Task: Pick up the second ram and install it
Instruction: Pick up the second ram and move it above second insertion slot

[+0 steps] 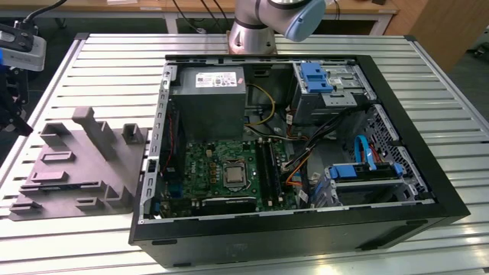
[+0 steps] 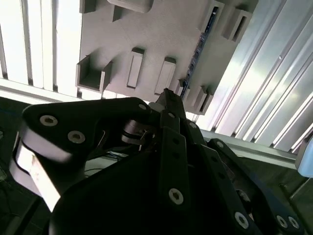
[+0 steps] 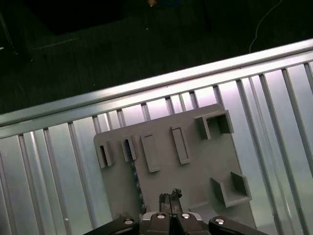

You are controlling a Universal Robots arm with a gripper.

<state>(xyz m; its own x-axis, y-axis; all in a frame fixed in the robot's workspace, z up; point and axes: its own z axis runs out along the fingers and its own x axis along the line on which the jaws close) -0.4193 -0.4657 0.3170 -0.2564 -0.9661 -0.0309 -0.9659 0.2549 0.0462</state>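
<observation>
On the exterior view's left you have the grey fixture tray [image 1: 84,172]. The second ram [image 3: 134,178] stands on edge in its slot. Your gripper [image 3: 169,196] hovers above, clenched and empty. The ram's long axis runs past the fingertips, just beside them.

- We took this for a robotics lab or workshop: a robot arm's base [image 1: 252,35] stood at the far edge of a slatted aluminium table [image 1: 436,74].
- An opened desktop computer case [image 1: 306,235] lay on it, with a grey parts fixture [image 1: 77,177] on the exterior view's left.
- Beyond, we saw wooden workbenches [image 1: 153,7] and trailing cables [image 1: 191,14].
</observation>
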